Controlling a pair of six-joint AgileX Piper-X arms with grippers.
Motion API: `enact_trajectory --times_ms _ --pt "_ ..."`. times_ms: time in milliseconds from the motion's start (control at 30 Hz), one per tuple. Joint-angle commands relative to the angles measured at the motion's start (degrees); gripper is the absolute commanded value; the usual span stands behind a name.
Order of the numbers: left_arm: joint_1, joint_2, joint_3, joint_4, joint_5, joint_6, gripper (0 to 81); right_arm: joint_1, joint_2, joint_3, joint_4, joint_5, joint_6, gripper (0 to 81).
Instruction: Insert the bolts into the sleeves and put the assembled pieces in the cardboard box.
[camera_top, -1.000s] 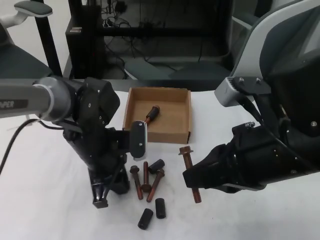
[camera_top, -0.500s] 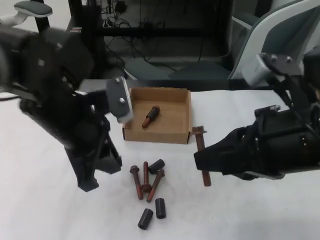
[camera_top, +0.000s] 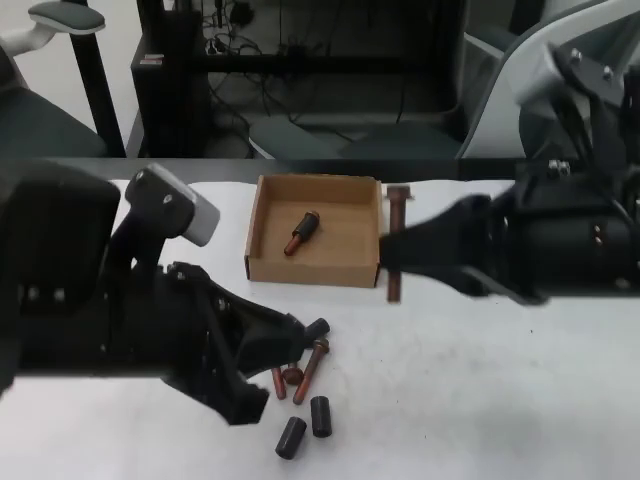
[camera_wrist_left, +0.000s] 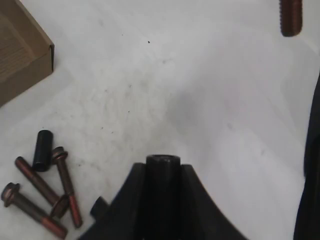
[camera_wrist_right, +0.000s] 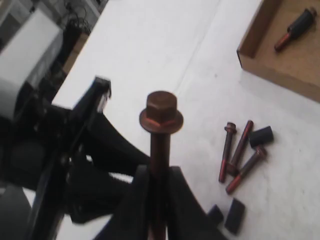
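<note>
My right gripper (camera_wrist_right: 154, 176) is shut on the shank of a copper bolt (camera_wrist_right: 160, 116), head up; in the high view this bolt (camera_top: 396, 215) hangs just right of the cardboard box (camera_top: 262, 262). My left gripper (camera_wrist_left: 162, 169) is shut on a black sleeve (camera_wrist_left: 162, 186) held above the white bench. The box holds one assembled bolt and sleeve (camera_top: 300, 232). Loose bolts (camera_top: 312, 368) lie in front of the box, with black sleeves (camera_top: 291, 437) (camera_top: 320, 416) beside them. The left arm's body hides part of the bolt pile in the high view.
The bench top is white, with open room to the right of the loose parts (camera_wrist_left: 210, 90). The box corner (camera_wrist_left: 30, 55) is close to the pile. A dark rack and chairs stand beyond the far edge of the bench.
The right arm has lifted its bolt a little higher. The left arm has risen and toward the middle with its sleeve.
</note>
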Motion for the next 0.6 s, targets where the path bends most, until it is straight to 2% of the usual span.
enact_trajectory --times_ms 0,333,567 --pt "-0.34 -0.49 2.81 -13.08 0.76 -9.86 1.7 -0.13 2.57 -0.31 -7.46 0.57 2.73 0.0" --pt "-0.34 -0.49 3.32 -24.53 0.36 -16.59 1.7 -0.13 12.01 -0.31 -24.91 -1.16 14.06 0.0" --pt "-0.34 -0.49 3.32 -25.25 0.31 -16.59 1.7 -0.13 12.52 -0.31 -28.08 -0.79 14.61 0.6"
